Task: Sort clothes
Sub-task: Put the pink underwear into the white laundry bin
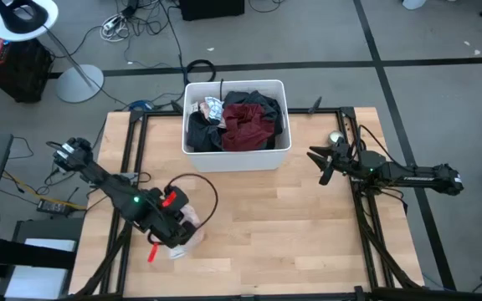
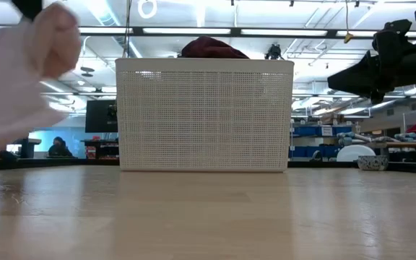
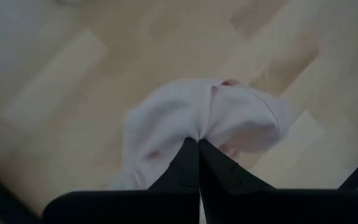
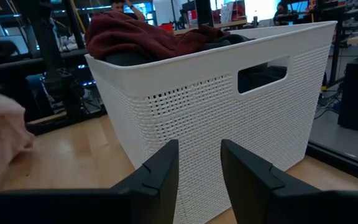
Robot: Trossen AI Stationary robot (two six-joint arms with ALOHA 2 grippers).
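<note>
My left gripper (image 1: 182, 238) is shut on a pale pink garment (image 3: 197, 127) over the table's near left part; the garment also shows in the high view (image 1: 189, 230) and, blurred, at the low view's left (image 2: 20, 79). A maroon garment (image 1: 245, 125), a black one (image 1: 201, 132) and a small patterned piece (image 1: 212, 109) lie in the white bin (image 1: 237, 157). My right gripper (image 1: 323, 163) is open and empty, right of the bin, level, pointing at the bin's wall (image 4: 197, 118). My left gripper pinches a gathered fold of the pink garment (image 3: 197, 134) between its two shut fingers (image 3: 188, 165), coming from above. The cloth bunches and hangs slack beyond the fingertips. Whether its lower part touches the table, I cannot tell.
The white perforated bin stands at the table's far middle. Dark metal frame rails (image 1: 366, 226) run along the table's left and right sides. A cable loop (image 1: 203, 188) arcs by the left arm. Bare wood (image 1: 283, 234) lies between the arms.
</note>
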